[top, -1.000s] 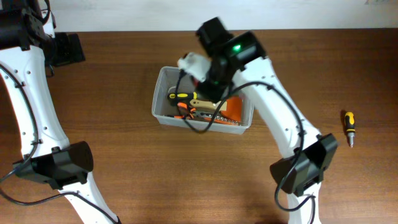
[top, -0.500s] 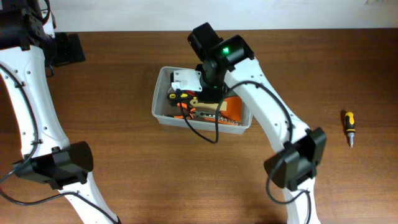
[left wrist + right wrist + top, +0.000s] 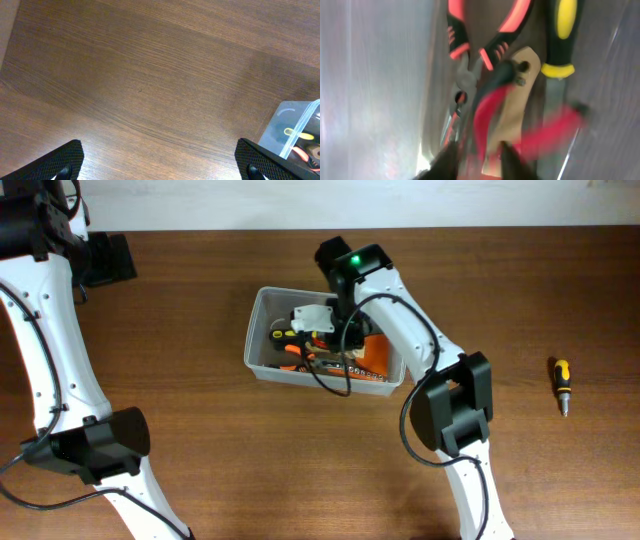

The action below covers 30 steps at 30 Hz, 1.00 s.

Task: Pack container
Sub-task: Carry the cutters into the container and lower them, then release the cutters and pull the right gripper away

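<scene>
One screwdriver (image 3: 562, 385) lies on the counter (image 3: 200, 430), well apart from the central container (image 3: 250, 345). We judge that the right gripper (image 3: 479, 160), low over the pliers (image 3: 470, 50), should move slowly and avoid snagging them; it holds nothing. The left gripper (image 3: 160, 164) hangs spread and empty.

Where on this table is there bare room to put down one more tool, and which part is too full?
Bare table lies between the container and the left arm, and between the right arm and the screwdriver. The container itself is crowded: tools fill it and the right gripper is inside.
</scene>
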{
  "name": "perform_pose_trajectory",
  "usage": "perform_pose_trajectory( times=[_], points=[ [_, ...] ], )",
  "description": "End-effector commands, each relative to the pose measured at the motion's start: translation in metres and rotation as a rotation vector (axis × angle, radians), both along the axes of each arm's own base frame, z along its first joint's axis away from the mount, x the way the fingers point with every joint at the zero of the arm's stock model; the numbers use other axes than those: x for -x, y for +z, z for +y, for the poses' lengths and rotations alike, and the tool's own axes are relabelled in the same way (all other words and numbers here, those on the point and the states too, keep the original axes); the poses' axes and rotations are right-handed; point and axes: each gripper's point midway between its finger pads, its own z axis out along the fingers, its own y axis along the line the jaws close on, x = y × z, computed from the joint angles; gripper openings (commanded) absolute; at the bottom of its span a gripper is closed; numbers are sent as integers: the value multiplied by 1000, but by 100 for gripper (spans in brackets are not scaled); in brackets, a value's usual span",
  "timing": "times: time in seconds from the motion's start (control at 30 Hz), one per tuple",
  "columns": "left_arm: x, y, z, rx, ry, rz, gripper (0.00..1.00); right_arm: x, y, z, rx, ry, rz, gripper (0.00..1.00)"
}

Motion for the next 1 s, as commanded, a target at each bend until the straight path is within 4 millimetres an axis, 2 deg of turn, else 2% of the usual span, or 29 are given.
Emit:
perform_pose_trajectory(
  times=[0.0, 0.03, 0.07, 0.17, 0.27, 0.4, 0.57, 0.67, 0.77, 0.83, 0.93, 0.97],
  points=[
    [3, 5, 2, -3, 19, -9, 99, 2, 3, 6, -82, -11, 40, 44],
    [3, 5, 2, -3, 19, -9, 99, 2, 3, 5, -79, -14, 40, 65],
    [3, 5, 2, -3, 19, -9, 99, 2, 4, 5, -76, -18, 39, 99],
    [3, 5, 2, -3, 19, -9, 99, 5, 14, 7, -75, -61, 40, 99],
    [3, 5, 2, -3, 19, -9, 99, 8, 35, 6, -70, -144, 29, 99],
    [3, 5, 2, -3, 19, -9, 99, 14, 82, -15, -20, -285, -23, 99],
    [3, 5, 2, -3, 19, -9, 99, 15, 162, -54, -102, -626, -122, 99],
    [3, 5, 2, -3, 19, -9, 99, 17, 209, -92, -165, -729, -214, 99],
    [3, 5, 2, -3, 19, -9, 99, 15, 245, -145, -220, -893, -295, 99],
    [3, 5, 2, -3, 19, -9, 99, 14, 260, -195, -248, -1094, -317, 99],
    [3, 5, 2, -3, 19, -9, 99, 16, 264, -271, -273, -1424, -307, 99],
    [3, 5, 2, -3, 19, -9, 99, 20, 259, -312, -267, -1576, -293, 99]
  ],
)
